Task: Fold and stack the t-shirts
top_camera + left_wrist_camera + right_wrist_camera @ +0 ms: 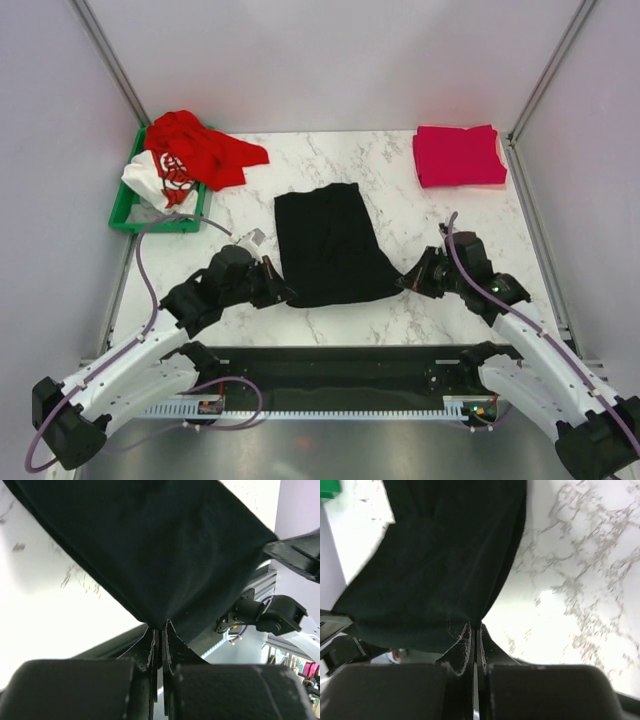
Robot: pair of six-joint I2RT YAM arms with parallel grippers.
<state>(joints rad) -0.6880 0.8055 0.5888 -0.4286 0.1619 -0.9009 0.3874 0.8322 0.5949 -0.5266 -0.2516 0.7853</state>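
You have one shirt done: the crimson-pink t-shirt (458,155) lies folded into a neat rectangle at the far right corner of the tabletop (400,180), with nothing stacked on it yet.

The black t-shirt (325,245) is the one in hand. It lies in the middle of the tabletop, partly folded by the look of it, narrow at the far end and wider toward you. Your left fingers (150,647) are pressed together on its near left corner, and your right fingers (462,647) are pinched on its near right corner. Both wrist views show the cloth drawn into the closed tips. I judge you are at the start of this shirt's next fold, probably carrying the near edge away from you.

Two shirts remain unfolded. The red t-shirt (205,150) and the white t-shirt with a red print (160,180) sit crumpled together in the green bin (125,212) at the far left, the red one spilling over the rim onto the marble. You are roughly a quarter through: the black one to finish and stack, then two more to fold.
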